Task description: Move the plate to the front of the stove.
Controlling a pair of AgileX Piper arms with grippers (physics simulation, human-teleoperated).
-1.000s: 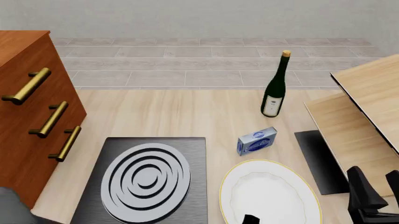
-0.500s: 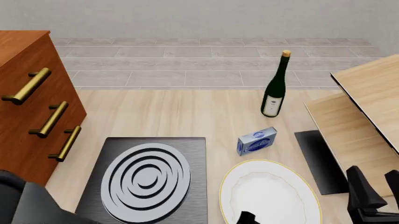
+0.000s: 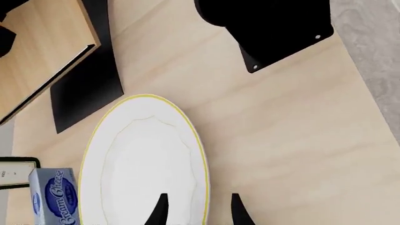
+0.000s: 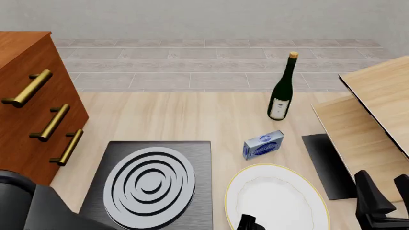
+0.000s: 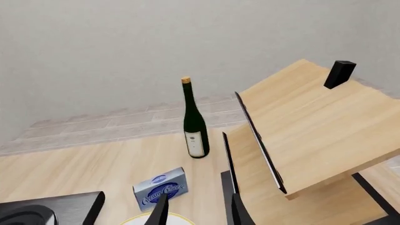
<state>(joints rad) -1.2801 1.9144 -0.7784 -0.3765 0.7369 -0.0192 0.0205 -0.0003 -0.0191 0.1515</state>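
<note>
A pale wooden desk [image 4: 172, 120] fills the scene, with grey tiled floor and a plain wall beyond it. At about 7 o'clock in the front view lies the stove [image 4: 148, 184], a dark square slab with silver-white burner rings. Just beside it, at about 5 o'clock, lies the plate [image 4: 276, 199], white with a thin gold rim, flat on the desk and apart from the stove. A blue cream cheese box [image 4: 263, 145] stands near the plate's far edge, and a dark green wine bottle [image 4: 282, 88] stands upright farther back, at about 1 o'clock. A wooden cabinet [image 4: 28, 110] with brass handles sits at 9 o'clock, and slanted wooden shelves [image 4: 370, 115] at 3 o'clock, with a plain dark mat [image 4: 327, 165] beneath them. The left end effector [image 3: 196, 211] hangs released, its two dark fingers spread either side of the plate's near rim; I cannot tell whether they touch it. The right end effector [image 5: 196, 211] is also released, grasping nothing, aimed toward the bottle and shelves
</note>
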